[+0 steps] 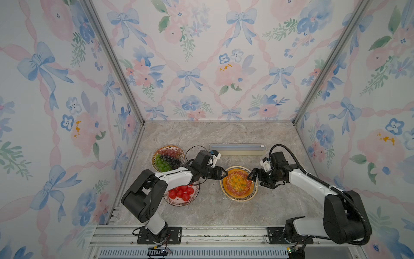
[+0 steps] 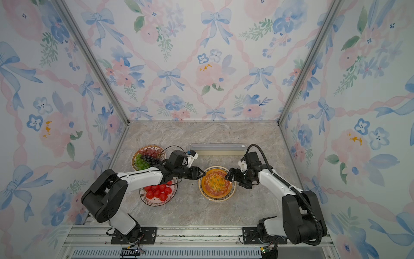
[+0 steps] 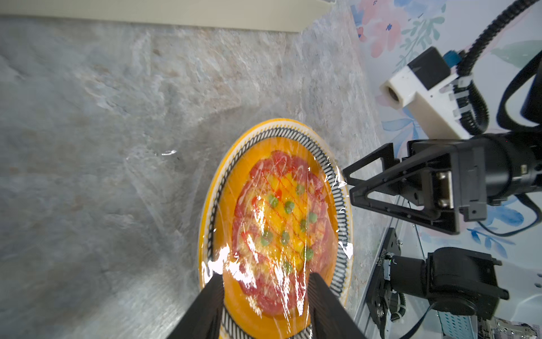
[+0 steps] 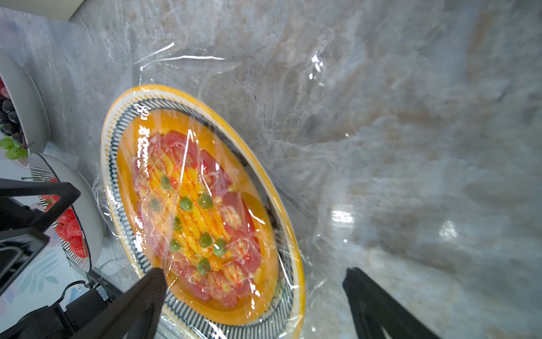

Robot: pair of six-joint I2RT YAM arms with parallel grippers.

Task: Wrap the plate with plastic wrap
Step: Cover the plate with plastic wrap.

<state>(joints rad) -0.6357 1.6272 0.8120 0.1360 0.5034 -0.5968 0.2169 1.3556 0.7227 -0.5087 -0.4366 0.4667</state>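
Observation:
The plate [image 1: 237, 199] [image 2: 216, 199], yellow-rimmed and filled with red and yellow food, sits mid-table. Clear crinkly plastic wrap [image 4: 187, 164] [image 3: 264, 223] lies over it and spreads onto the table around it. The cream wrap box [image 1: 237, 149] [image 2: 218, 149] lies behind the plate. My left gripper [image 1: 224, 173] [image 3: 265, 276] hovers at the plate's left edge, jaws apart with nothing between them. My right gripper [image 1: 250, 176] [image 4: 255, 273] stands wide open at the right edge, one finger over the plate [image 4: 110, 141] and the other over film on the table.
A bowl of grapes [image 1: 168, 158] stands at the back left. A bowl of red fruit [image 1: 182, 195] sits under my left arm, close to the plate. Papered walls close in both sides and the back. A metal rail [image 1: 224, 233] runs along the front.

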